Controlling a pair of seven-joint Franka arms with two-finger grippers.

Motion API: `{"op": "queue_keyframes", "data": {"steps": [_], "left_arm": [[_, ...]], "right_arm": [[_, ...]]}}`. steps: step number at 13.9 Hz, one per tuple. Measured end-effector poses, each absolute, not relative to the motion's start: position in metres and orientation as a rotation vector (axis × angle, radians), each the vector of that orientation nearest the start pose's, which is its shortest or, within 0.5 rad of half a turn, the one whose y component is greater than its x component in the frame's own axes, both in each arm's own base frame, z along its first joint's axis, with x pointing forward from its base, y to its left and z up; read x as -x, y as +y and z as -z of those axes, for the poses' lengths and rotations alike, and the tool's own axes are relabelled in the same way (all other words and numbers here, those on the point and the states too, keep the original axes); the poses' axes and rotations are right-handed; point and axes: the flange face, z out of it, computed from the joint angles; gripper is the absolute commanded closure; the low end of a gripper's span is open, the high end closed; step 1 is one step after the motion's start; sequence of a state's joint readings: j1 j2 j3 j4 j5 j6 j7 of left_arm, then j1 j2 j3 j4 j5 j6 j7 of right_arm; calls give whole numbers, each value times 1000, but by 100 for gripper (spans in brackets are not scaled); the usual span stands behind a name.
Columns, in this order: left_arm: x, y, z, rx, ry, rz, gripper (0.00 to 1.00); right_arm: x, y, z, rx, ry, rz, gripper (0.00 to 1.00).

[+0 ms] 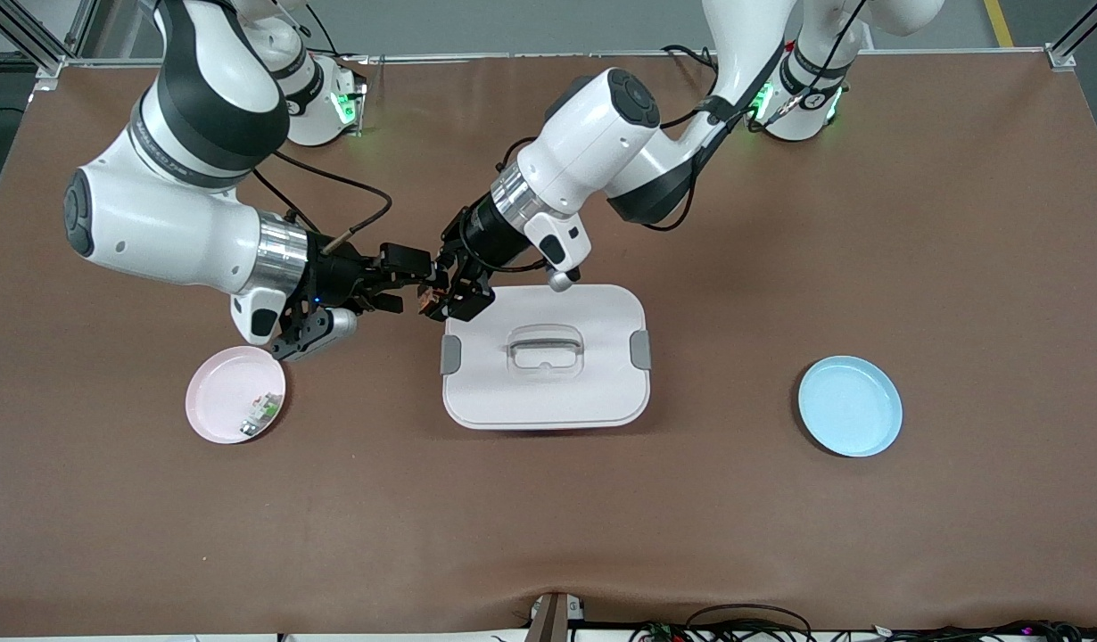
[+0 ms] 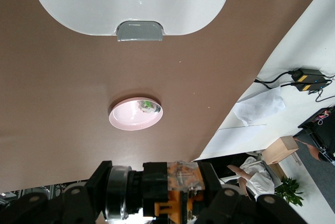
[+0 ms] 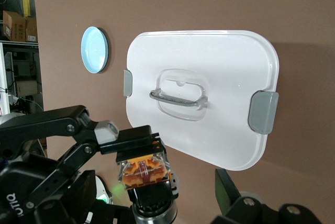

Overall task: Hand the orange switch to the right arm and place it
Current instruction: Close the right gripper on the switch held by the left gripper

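Observation:
The orange switch [image 1: 433, 292] is up in the air between the two grippers, over the table beside the white container's corner. My left gripper [image 1: 448, 290] is shut on it. In the left wrist view the switch [image 2: 180, 179], with its black body and silver ring, spans that gripper's [image 2: 157, 200] two black fingers. My right gripper [image 1: 408, 283] is open, with its fingers either side of the switch and not touching it. In the right wrist view the switch [image 3: 144, 167] sits between that gripper's [image 3: 138, 190] fingers, one finger [image 3: 225, 186] well apart from it.
A white lidded container [image 1: 602, 392] with grey latches lies mid-table. A pink plate [image 1: 218, 392] holding a small white-and-green component [image 1: 261, 413] lies toward the right arm's end. A blue plate [image 1: 850, 406] lies toward the left arm's end.

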State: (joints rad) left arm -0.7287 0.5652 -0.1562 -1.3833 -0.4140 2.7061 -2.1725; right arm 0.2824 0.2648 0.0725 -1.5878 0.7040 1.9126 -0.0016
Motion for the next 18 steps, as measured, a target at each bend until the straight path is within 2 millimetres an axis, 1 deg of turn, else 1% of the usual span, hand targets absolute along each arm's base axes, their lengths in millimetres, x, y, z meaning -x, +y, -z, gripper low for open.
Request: {"op": "queue_keyframes", "data": {"steps": [4, 12, 14, 15, 18], "left_arm": [[-517, -560, -473, -1588, 1729, 428, 61], [-517, -560, -473, -1588, 1730, 428, 61], [-517, -560, -473, -1588, 1730, 428, 61], [-517, -560, -473, -1588, 1729, 428, 61], [-517, -560, -473, -1589, 1730, 428, 61]], "right_arm": [[-596, 274, -506, 2452, -172, -63, 0], [-596, 275, -500, 2484, -239, -45, 0], [-596, 275, -500, 2484, -244, -43, 18], [-596, 275, -500, 2485, -246, -42, 28], [-595, 275, -499, 2497, -255, -39, 52]]}}
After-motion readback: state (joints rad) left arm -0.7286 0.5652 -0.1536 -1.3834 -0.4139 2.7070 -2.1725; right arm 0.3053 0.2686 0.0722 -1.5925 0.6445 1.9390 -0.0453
